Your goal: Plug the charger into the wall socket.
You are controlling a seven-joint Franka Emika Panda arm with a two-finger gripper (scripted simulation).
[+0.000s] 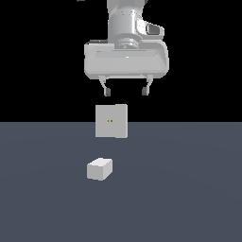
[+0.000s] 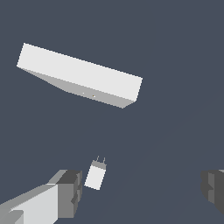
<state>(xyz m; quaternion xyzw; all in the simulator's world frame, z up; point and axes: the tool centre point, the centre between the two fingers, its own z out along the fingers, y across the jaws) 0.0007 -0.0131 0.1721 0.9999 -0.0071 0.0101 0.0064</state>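
above charger (image 1: 99, 168): free, gripper (image 1: 126, 91) hangs high, spread wide
far side: wall socket (image 1: 111, 121) stands well behind

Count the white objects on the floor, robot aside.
2. The wall socket stands upright, farther back in the exterior view; the charger lies apart in front of it. The open claw hangs above, holding nothing.

Nothing readable is showing anywhere. The wall socket (image 1: 111, 121) is bearing only two tiny dots, and the charger (image 1: 99, 169) is looking plain white.
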